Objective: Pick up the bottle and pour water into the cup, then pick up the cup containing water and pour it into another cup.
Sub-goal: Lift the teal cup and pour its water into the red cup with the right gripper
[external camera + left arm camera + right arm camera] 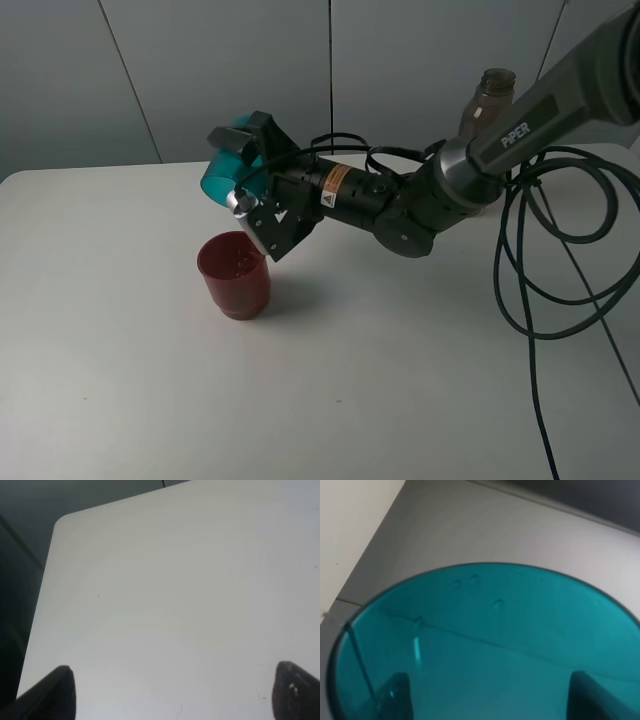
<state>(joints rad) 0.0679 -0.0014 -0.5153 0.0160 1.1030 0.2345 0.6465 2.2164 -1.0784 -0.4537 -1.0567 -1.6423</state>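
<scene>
Teal tumbler (222,172) was pinched in right tool (250,170), tipped above red cup (234,275). Left tool (170,690) hung spread over bench (175,580).

The white table (120,380) carries the dark red cup (234,275), which stands upright just below the right gripper (255,185) and a little toward the near edge from it. The smoky bottle (488,100) stands far behind this gripper, back along its arm, with only the neck and shoulder visible. Black cables (540,280) hang over the table on the same side, well apart from the gripper.
</scene>
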